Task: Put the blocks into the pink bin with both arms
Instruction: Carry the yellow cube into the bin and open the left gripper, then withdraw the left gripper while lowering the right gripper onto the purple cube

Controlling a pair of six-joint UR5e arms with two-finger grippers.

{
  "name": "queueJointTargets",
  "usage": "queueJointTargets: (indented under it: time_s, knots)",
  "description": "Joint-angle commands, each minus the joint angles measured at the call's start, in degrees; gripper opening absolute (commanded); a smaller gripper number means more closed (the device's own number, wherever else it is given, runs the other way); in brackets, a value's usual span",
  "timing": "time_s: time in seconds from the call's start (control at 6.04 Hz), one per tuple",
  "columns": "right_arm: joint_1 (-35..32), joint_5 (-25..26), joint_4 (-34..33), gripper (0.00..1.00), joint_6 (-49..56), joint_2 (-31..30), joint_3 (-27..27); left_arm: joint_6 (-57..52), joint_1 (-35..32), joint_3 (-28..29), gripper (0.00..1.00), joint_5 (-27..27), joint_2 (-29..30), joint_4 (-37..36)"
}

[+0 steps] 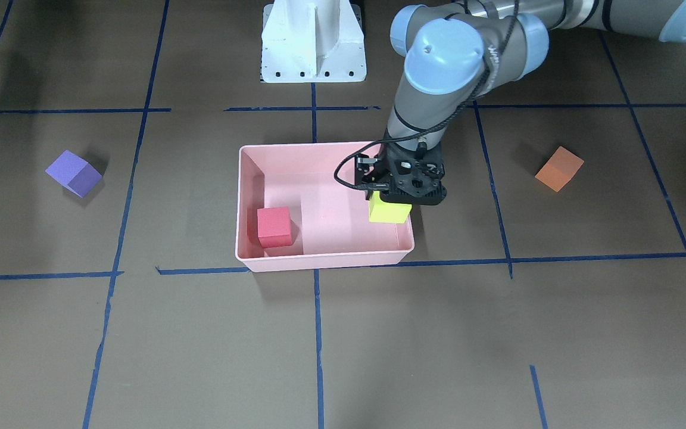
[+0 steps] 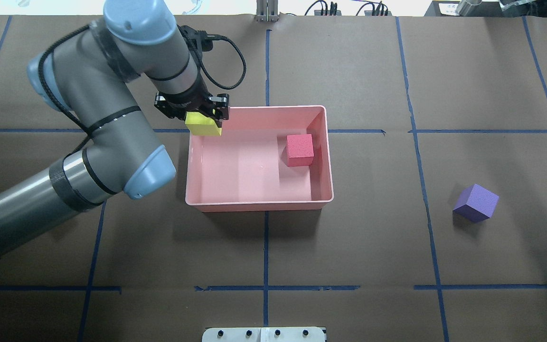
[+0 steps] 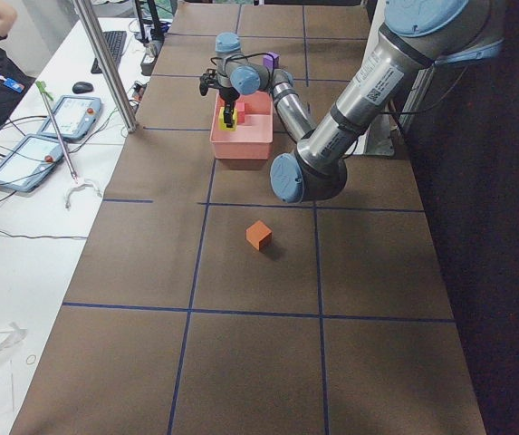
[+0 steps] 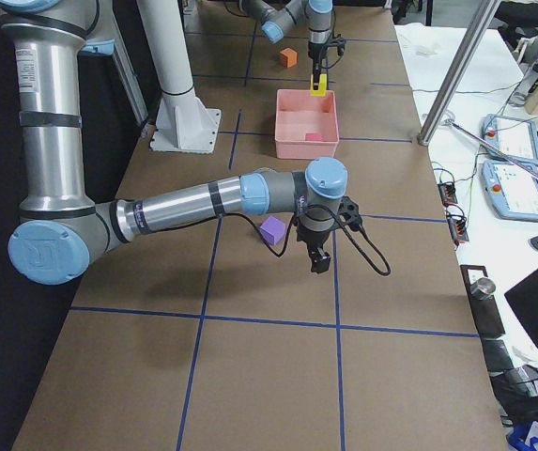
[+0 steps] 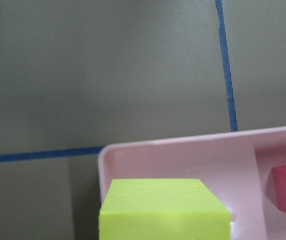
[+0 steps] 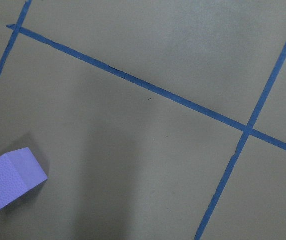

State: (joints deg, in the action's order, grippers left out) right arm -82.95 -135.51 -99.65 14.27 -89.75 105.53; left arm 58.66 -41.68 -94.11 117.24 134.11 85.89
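My left gripper [image 1: 390, 205] [image 2: 202, 118] is opening and letting go of the yellow-green block [image 1: 389, 212] [image 2: 202, 125] [image 5: 162, 210] over one corner of the pink bin [image 1: 319, 260] [image 2: 259, 205] [image 5: 182, 142]. The red block [image 1: 274, 226] [image 2: 300, 149] lies inside the bin. The purple block [image 1: 74, 173] [image 2: 476, 203] [image 6: 13, 179] and the orange block [image 1: 559, 168] [image 3: 258, 235] sit on the table, on opposite sides of the bin. My right gripper [image 4: 320, 258] shows only in the exterior right view, hanging low beside the purple block; it is open.
The white pedestal base [image 1: 313, 44] [image 2: 264, 334] stands at the robot's edge of the table. Blue tape lines [image 2: 266, 237] grid the brown tabletop. A side desk with tablets [image 3: 37, 149] and a metal post [image 3: 105, 63] border the table.
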Motion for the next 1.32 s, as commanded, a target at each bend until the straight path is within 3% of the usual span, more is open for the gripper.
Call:
queueJointTargets:
  time_s: [0.0,0.33,0.66,0.99,1.16]
  knots:
    - [0.25,-1.15,0.07,1.00,-3.86,0.10,0.98,-2.12,0.28,-1.85,1.00,0.44,-0.95,-0.46]
    - [6.35,-0.82,1.38,1.00,-7.51,0.45,3.01,-19.10,-1.55,-9.40,1.00,0.45,-9.62,-1.51]
    - [15.76,0.85,17.05,1.00,-8.20,0.19,3.19,-28.82,-4.45,-9.51,1.00,0.53,-12.99,-0.81]
    - [25.16,9.07,21.76,1.00,-10.82,-2.60,4.85,-46.11,-10.67,-9.69,1.00,1.58,-18.33,-0.11]
    - [28.86,11.03,26.74,1.00,-16.06,-4.37,4.77,-47.49,-12.36,-9.69,1.00,4.98,-19.75,0.77]
